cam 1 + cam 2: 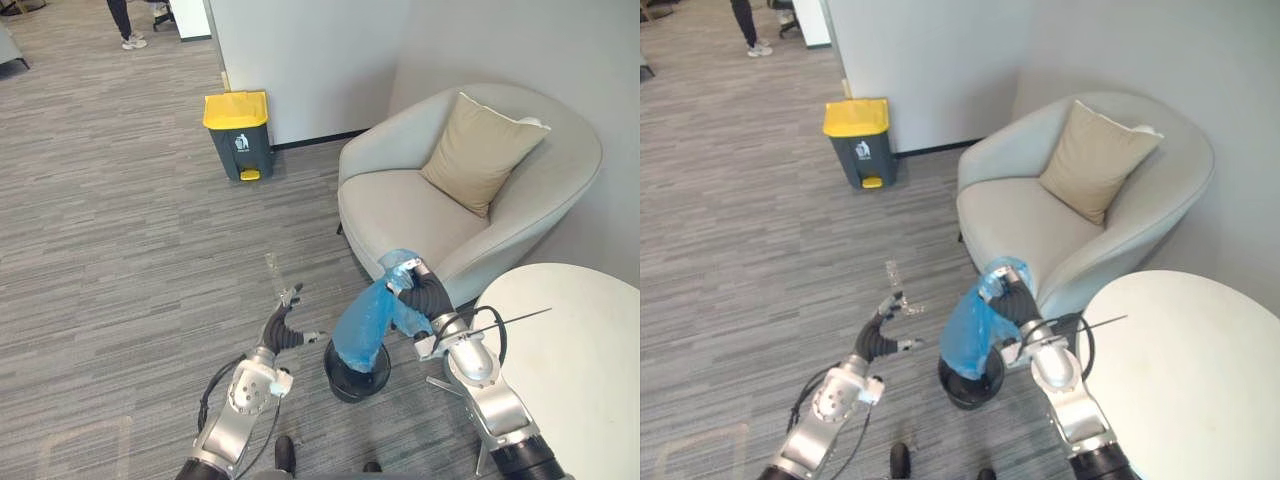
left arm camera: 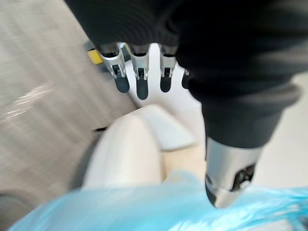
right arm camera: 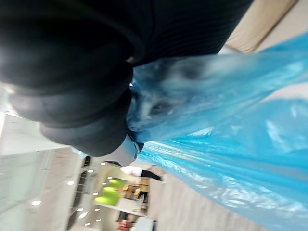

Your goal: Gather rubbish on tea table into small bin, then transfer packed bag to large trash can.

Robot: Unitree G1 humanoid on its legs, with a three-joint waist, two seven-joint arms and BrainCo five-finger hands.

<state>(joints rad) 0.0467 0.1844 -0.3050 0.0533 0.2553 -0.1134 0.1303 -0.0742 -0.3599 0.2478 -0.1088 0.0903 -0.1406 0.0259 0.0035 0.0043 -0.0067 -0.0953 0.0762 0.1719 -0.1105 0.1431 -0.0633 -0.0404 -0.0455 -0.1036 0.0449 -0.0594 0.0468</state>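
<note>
Right hand (image 1: 425,292) is fisted round the bunched neck of the blue bag (image 1: 365,322), whose lower end sits in the small black bin (image 1: 358,378) on the floor near the white surface (image 1: 575,350). Left hand (image 1: 283,327) is loose-fingered and empty, just beside the bin. Best to pull straight up so the bin doesn't tip, keep the neck pinched, then carry it to the yellow-lidded trash can (image 1: 238,130) by the wall.
</note>
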